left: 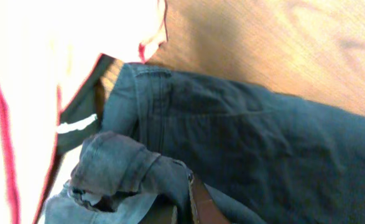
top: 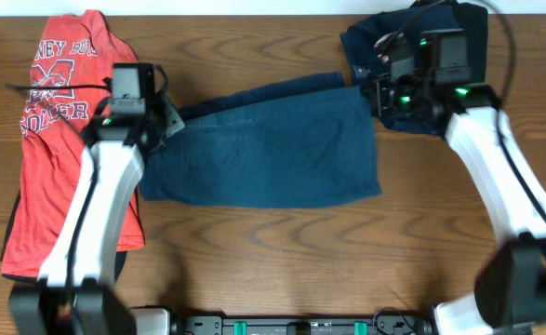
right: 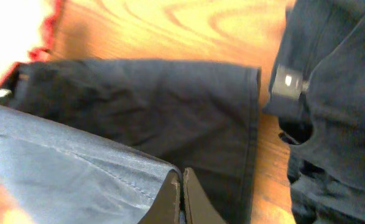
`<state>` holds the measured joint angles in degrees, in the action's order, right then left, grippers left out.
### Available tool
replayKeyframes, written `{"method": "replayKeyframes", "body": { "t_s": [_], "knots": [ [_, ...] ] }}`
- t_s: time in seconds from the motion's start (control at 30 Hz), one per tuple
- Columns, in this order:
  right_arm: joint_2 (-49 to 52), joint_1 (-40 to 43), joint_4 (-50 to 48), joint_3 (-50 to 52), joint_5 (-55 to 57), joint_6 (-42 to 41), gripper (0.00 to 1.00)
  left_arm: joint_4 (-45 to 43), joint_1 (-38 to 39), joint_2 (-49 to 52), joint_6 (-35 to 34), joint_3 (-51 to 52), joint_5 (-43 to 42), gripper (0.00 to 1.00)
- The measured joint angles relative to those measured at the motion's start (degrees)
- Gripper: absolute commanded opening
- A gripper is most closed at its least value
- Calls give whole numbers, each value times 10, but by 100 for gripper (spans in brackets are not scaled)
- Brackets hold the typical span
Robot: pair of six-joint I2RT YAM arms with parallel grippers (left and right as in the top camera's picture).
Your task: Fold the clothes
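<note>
The navy trousers are lying spread out in the middle of the bench. They are reaching from one arm across to the other.

The left fingers are pinching the left end of the trousers. The cloth there is bunching up in a soft lump around them, and only a bit of one finger is showing. The right fingers are pressing tight together at the right end. They are holding a thin edge of the trousers between them. In the right wrist view, this held layer is looking lighter blue and is sitting above a darker layer that is lying flat on the wood.

Another dark navy garment is lying crumpled at the far right corner of the bench, just beside the right end of the trousers. A red T-shirt with white letters is lying on the left side. The left arm is reaching over it.
</note>
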<state>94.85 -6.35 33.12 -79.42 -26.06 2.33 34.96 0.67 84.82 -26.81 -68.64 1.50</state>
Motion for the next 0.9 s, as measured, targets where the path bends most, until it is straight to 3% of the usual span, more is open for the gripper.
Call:
{"method": "replayKeyframes", "body": {
  "t_s": [0.33,0.67,0.9],
  "knots": [
    [-129,-2,118,-5,-4,3,1,96,0,-158,0,0,-7,6],
    [-248,-2,156,-5,27,5,1,107,26,-311,0,1,-11,6],
    [-248,-2,155,-6,30,12,1,116,29,-324,0,1,-13,6]
  ]
}}
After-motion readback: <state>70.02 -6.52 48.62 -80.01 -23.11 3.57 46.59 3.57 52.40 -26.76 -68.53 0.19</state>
